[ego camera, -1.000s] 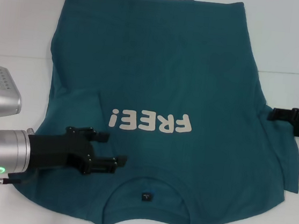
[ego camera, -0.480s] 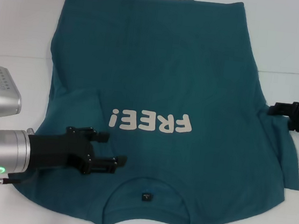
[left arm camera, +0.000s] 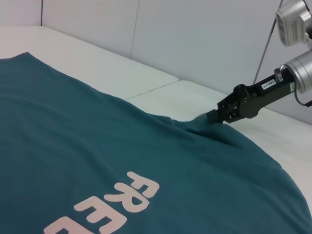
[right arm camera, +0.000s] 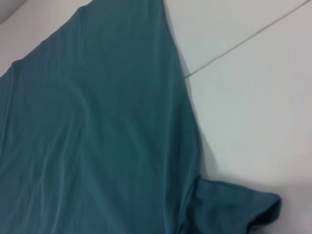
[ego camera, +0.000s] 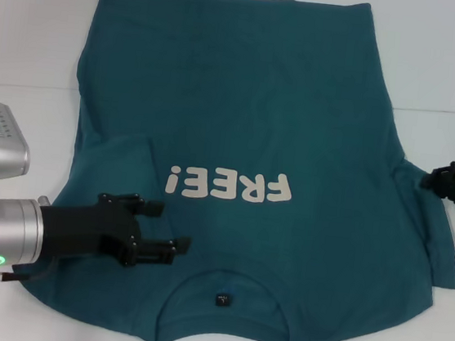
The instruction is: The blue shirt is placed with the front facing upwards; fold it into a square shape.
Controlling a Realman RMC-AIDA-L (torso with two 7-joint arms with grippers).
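The right gripper [ego camera: 433, 181] is closing on the large teal-blue cotton T-shirt [ego camera: 243, 106] at its sleeve; the left gripper [ego camera: 173, 228] stays spread near the collar.

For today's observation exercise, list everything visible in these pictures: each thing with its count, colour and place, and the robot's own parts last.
Large dark teal-blue short-sleeved cotton T-shirt: one, teal-blue, spread flat on the table, off-white "FREE!" print up, collar nearest the robot.
Small black neck tag: one, black, inside the collar.
White table: one, white, under the shirt, a thin seam line across it.
Left tool: one, black on a silver arm, over the shirt's left shoulder beside the collar, fingers apart.
Right tool: one, black, at the shirt's right sleeve edge, closing on a tented bit of the fabric.
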